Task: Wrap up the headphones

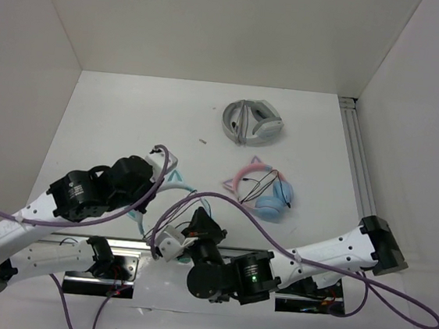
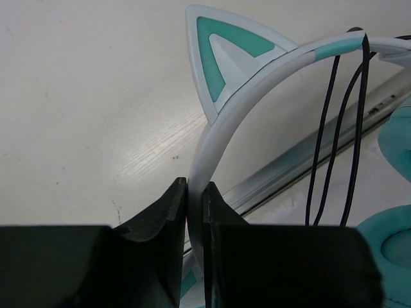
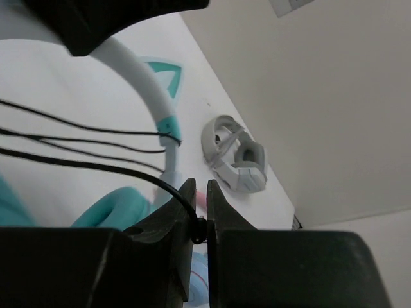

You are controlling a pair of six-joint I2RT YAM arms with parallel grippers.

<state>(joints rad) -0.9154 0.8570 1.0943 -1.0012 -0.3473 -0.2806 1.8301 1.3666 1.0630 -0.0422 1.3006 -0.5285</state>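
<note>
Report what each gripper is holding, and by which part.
The left gripper clamps the headphones by the whitish headband, just below a cat ear. The right gripper pinches their thin black cable between its fingertips.

Headphones (image 2: 201, 157) of smooth satin plastic, thin black glossy cable (image 2: 319, 154), matt white table (image 2: 77, 96) faintly grained

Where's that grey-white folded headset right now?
In the overhead view the grey-white headset lies toward the far side, right of centre, just beyond the pink-and-blue cat-ear headphones.
</note>
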